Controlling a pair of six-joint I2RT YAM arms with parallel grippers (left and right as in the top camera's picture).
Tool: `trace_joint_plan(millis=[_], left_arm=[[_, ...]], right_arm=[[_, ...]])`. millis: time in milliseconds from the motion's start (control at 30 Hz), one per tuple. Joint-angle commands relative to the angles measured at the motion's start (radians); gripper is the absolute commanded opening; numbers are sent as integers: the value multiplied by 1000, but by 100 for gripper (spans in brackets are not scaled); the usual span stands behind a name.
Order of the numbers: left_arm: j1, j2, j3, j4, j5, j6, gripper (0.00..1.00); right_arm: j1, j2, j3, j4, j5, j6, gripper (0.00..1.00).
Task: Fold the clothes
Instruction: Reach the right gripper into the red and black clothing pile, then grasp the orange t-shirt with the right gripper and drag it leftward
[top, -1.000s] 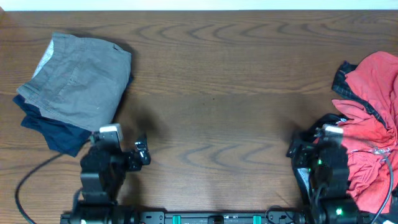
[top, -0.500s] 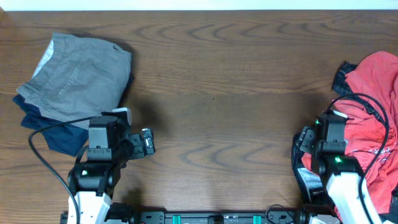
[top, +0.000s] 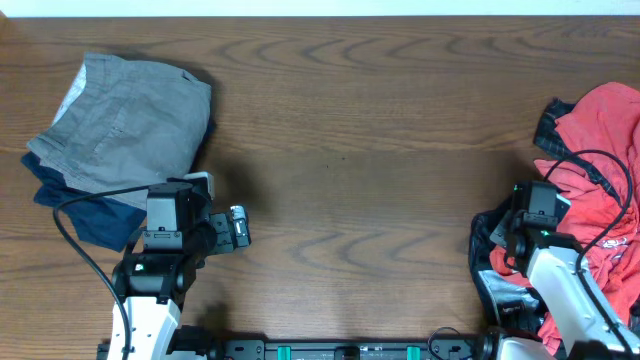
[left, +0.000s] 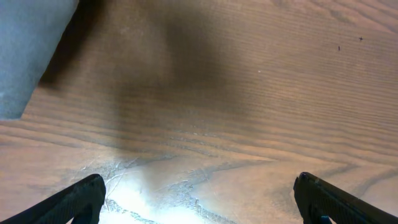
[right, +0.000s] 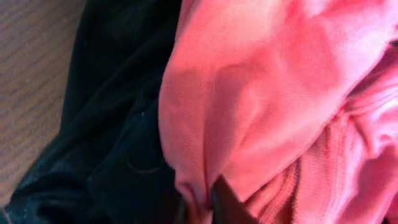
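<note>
The clothes (top: 598, 125), a crumpled coral-red T-shirt, lie heaped at the table's right edge. In the right wrist view a fold of the clothes (right: 261, 81) fills the frame, and my right gripper (right: 208, 202) is shut on that fold, one dark finger (right: 227, 205) pressed against it. From overhead the right gripper (top: 538, 208) points down at the heap's left edge, its fingertips hidden. My left gripper (top: 238, 228) hovers open over bare wood at the front left. In its wrist view the left gripper (left: 202, 200) has nothing between its wide-set fingers (left: 81, 199).
A folded grey garment (top: 125, 125) lies on a navy one (top: 85, 210) at the back left; the grey cloth's corner (left: 25, 50) shows in the left wrist view. A black garment (right: 118, 124) lies beside and under the red heap (top: 490, 235).
The right gripper has gone from open to shut on a fold of the red shirt, after shifting right into the heap. The left arm sank a little, still open.
</note>
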Motion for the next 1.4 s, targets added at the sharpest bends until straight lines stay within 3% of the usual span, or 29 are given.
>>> trace_joint_plan(millis=[0,200,300,500,633,733,900,1067,1233,1333,1367], left_arm=[[4,1,19,1,13,13,98],[4,1,19,0,13,13,98],[4,1,19,1,13,13,98],[4,1,19,1,13,13,98],[4,1,19,0,13,12,98],[4,1,19,0,13,12,98],[4,1,19,1,13,8,98],[4,1,19,1,13,8,98],[4,1,19,5,13,8,98],[4,1,19,14,13,8,98],[4,1,19,20,13,8,98]], right_arm=[[-15,-76,93,-56,19,6,4],[-29,-192,278,-233,-1,-91,1],[-29,-230,337,-269,-142,-173,1],[-8,-285,502,-175,-911,-483,1],[53,-296,609,-27,-1188,-491,1],[125,-296,622,57,-1225,-475,1],[267,-225,607,50,-1209,-479,1],[409,-64,605,96,-1094,-479,1],[527,124,605,248,-979,-450,1],[560,202,606,340,-915,-415,7],[565,221,606,366,-900,-415,17]])
